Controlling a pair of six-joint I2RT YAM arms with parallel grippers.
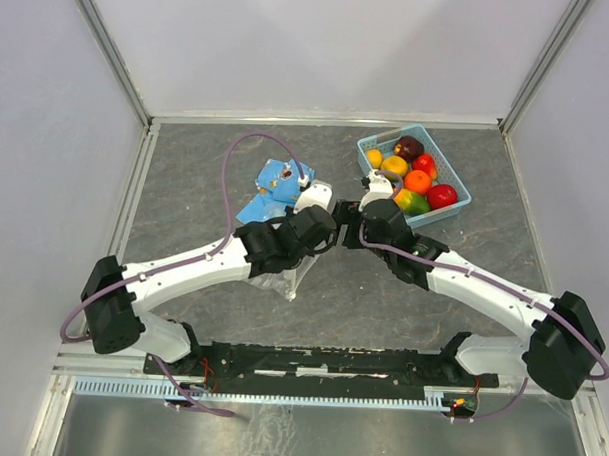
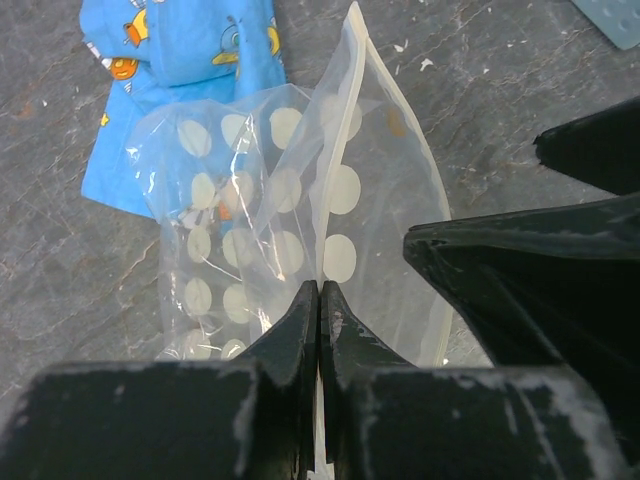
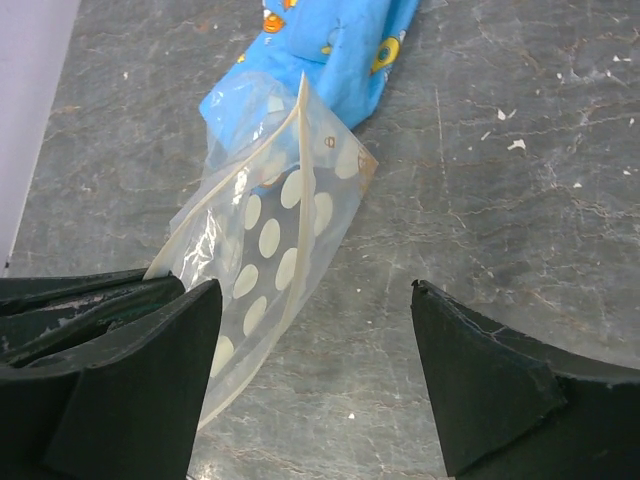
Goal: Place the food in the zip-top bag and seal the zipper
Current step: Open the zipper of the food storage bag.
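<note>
The clear zip-top bag with pale dots is lifted off the table, its white zipper strip running down one edge. My left gripper is shut on the bag's plastic. In the top view the bag hangs under the left gripper. My right gripper is open and empty, its left finger beside the bag and zipper; it faces the left one. The food, several yellow, orange, red, maroon and green-orange fruits, lies in the basket.
The light blue basket stands at the back right, just behind my right wrist. A blue patterned cloth lies crumpled behind the bag and also shows in the wrist views. Enclosure walls ring the grey table.
</note>
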